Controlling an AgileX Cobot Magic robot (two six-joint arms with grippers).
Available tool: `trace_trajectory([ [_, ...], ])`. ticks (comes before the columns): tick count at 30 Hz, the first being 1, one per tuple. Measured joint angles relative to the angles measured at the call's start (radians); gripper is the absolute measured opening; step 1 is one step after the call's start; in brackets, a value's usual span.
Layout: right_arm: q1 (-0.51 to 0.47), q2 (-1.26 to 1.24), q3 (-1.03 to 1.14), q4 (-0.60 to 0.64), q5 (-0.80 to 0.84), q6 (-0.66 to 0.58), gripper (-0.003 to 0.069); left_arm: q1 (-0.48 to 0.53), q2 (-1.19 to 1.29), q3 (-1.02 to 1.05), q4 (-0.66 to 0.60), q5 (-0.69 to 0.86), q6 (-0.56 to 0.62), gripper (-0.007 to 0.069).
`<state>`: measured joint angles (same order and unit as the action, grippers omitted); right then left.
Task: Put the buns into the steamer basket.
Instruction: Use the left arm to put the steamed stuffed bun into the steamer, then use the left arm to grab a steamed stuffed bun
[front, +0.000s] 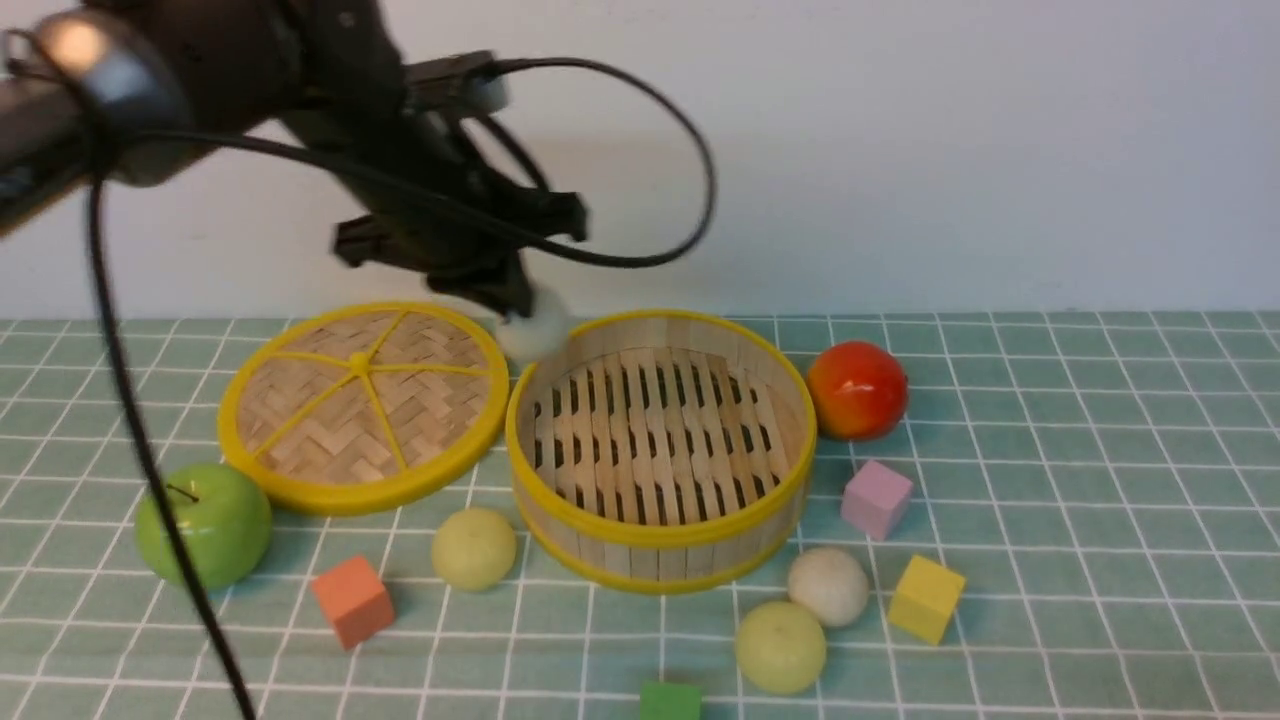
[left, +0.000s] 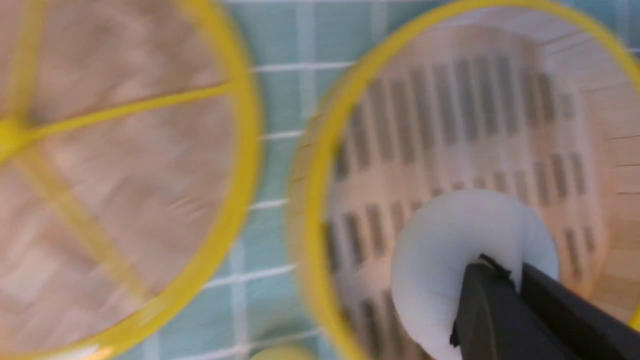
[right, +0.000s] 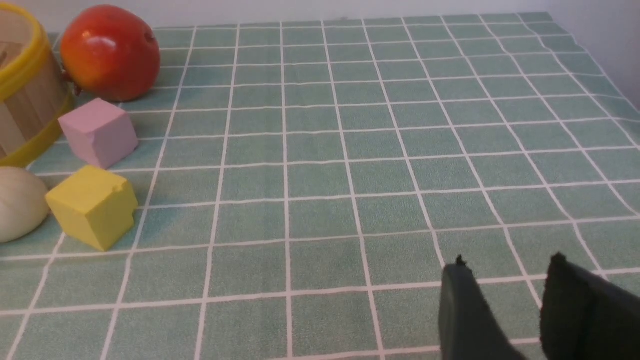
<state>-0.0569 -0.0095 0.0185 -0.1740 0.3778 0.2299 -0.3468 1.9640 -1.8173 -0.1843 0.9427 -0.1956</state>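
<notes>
My left gripper (front: 515, 310) is shut on an off-white bun (front: 532, 332) and holds it in the air over the far-left rim of the steamer basket (front: 660, 535). In the left wrist view the bun (left: 450, 250) is squeezed between the dark fingers (left: 487, 300) above the basket's slatted floor (left: 450, 115). A pale yellow-green bun (front: 473, 547) lies front left of the basket. Another yellow-green bun (front: 781, 646) and an off-white bun (front: 828, 586) lie front right. My right gripper (right: 507, 270) is open and empty over the cloth, out of the front view.
The flat woven lid (front: 362, 402) lies left of the basket. A green apple (front: 205, 523) sits front left, a red-orange fruit (front: 857, 389) right of the basket. Orange (front: 352, 600), pink (front: 876, 498), yellow (front: 926, 598) and green (front: 670, 700) cubes lie on the checked cloth.
</notes>
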Motion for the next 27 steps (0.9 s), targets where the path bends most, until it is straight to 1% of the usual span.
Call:
trace_trajectory([
  [1, 0.000, 0.000, 0.000, 0.000, 0.000, 0.000, 0.0240, -0.025, 0.047, -0.032, 0.001, -0.010, 0.000, -0.0010],
  [4, 0.000, 0.000, 0.000, 0.000, 0.000, 0.000, 0.0240, -0.049, 0.126, -0.087, 0.010, -0.020, 0.000, -0.0010],
  [9, 0.000, 0.000, 0.000, 0.000, 0.000, 0.000, 0.0240, -0.057, 0.245, -0.146, 0.027, -0.046, -0.024, -0.0008],
  [12, 0.000, 0.000, 0.000, 0.000, 0.000, 0.000, 0.0240, -0.057, 0.297, -0.152, 0.041, -0.060, -0.045, 0.0008],
  [15, 0.000, 0.000, 0.000, 0.000, 0.000, 0.000, 0.0240, -0.057, 0.304, -0.156, 0.043, -0.057, -0.048, 0.0047],
  [17, 0.000, 0.000, 0.000, 0.000, 0.000, 0.000, 0.0240, -0.057, 0.299, -0.161, 0.044, -0.049, -0.049, 0.0090],
  [20, 0.000, 0.000, 0.000, 0.000, 0.000, 0.000, 0.0240, -0.057, 0.272, -0.161, 0.055, -0.002, -0.049, 0.0199],
  [21, 0.000, 0.000, 0.000, 0.000, 0.000, 0.000, 0.0240, -0.057, 0.272, -0.161, 0.057, 0.002, -0.049, 0.0206],
  [22, 0.000, 0.000, 0.000, 0.000, 0.000, 0.000, 0.0240, -0.057, 0.240, -0.161, 0.070, 0.039, -0.049, 0.0282],
  [23, 0.000, 0.000, 0.000, 0.000, 0.000, 0.000, 0.0240, -0.057, 0.216, -0.161, 0.078, 0.058, -0.049, 0.0321],
  [25, 0.000, 0.000, 0.000, 0.000, 0.000, 0.000, 0.0240, -0.057, 0.162, -0.161, 0.092, 0.095, -0.049, 0.0377],
  [27, 0.000, 0.000, 0.000, 0.000, 0.000, 0.000, 0.0240, -0.057, 0.100, -0.161, 0.121, 0.136, -0.046, 0.0413],
])
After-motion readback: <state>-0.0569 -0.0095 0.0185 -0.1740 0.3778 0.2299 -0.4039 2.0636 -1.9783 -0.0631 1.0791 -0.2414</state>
